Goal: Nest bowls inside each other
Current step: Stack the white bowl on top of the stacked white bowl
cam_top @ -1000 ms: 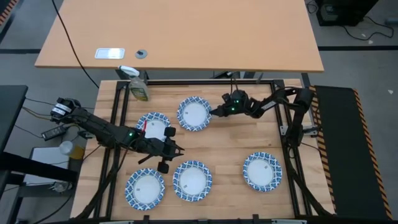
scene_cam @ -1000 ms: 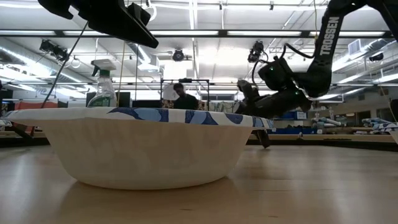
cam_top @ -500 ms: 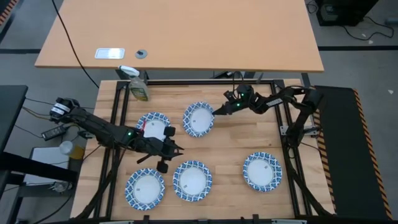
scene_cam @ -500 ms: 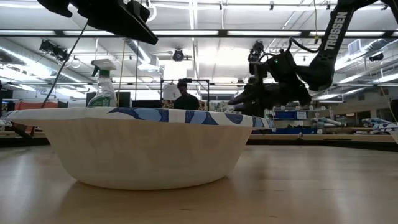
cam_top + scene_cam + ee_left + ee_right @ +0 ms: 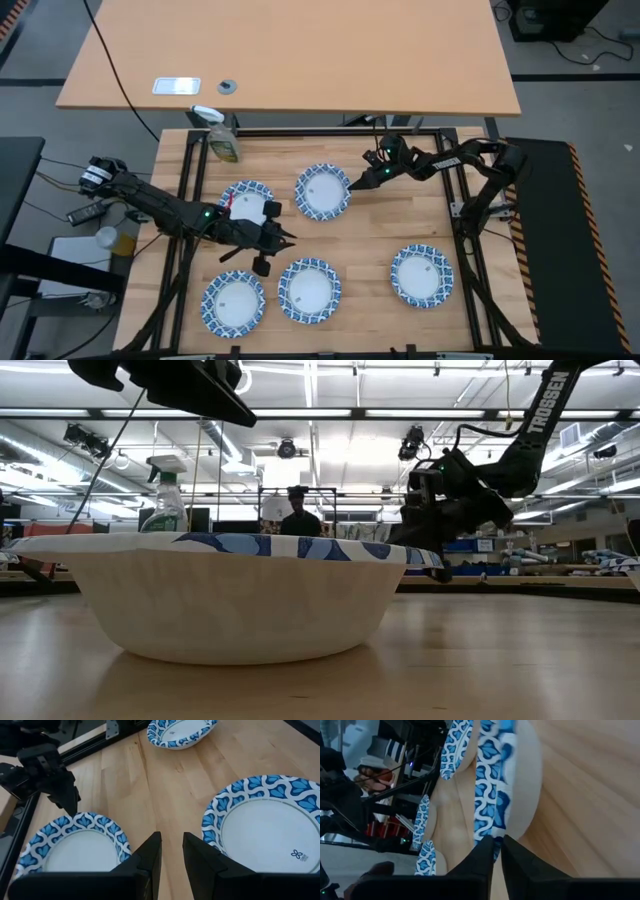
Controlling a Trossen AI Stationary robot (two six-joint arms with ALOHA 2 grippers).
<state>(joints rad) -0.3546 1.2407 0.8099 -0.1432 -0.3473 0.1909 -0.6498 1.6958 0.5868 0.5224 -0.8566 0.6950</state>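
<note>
Several bowls with blue-and-white rims show in the high view. One bowl point(image 5: 323, 191) at the far middle has my right gripper point(image 5: 352, 184) shut on its right rim. Another bowl point(image 5: 243, 198) lies partly under my left arm. A third point(image 5: 310, 289), a fourth point(image 5: 233, 304) and a fifth point(image 5: 422, 275) sit along the near side on their bases. My left gripper point(image 5: 283, 236) hangs above the table between them. Its fingers point(image 5: 150, 857) stand a little apart over bare wood. My right gripper pinches the patterned rim point(image 5: 492, 832) of the far-middle bowl between its two fingers, on the side toward the table's right edge. The fingers come from the table's far right, slanting slightly down. The bowl is tilted; whether its far side rests on the table I cannot tell.
A green-and-white spray bottle point(image 5: 222, 140) stands at the table's far left corner. A black frame point(image 5: 455, 190) runs round the wooden table. Bare wood lies between the held bowl and the near-right bowl. A person point(image 5: 300, 515) shows in the room beyond.
My right gripper has moved a little toward the table's right and near edges and turned at the wrist, taking the far-middle bowl along by its rim. The bowl now sits farther right and slightly nearer than a second ago.
</note>
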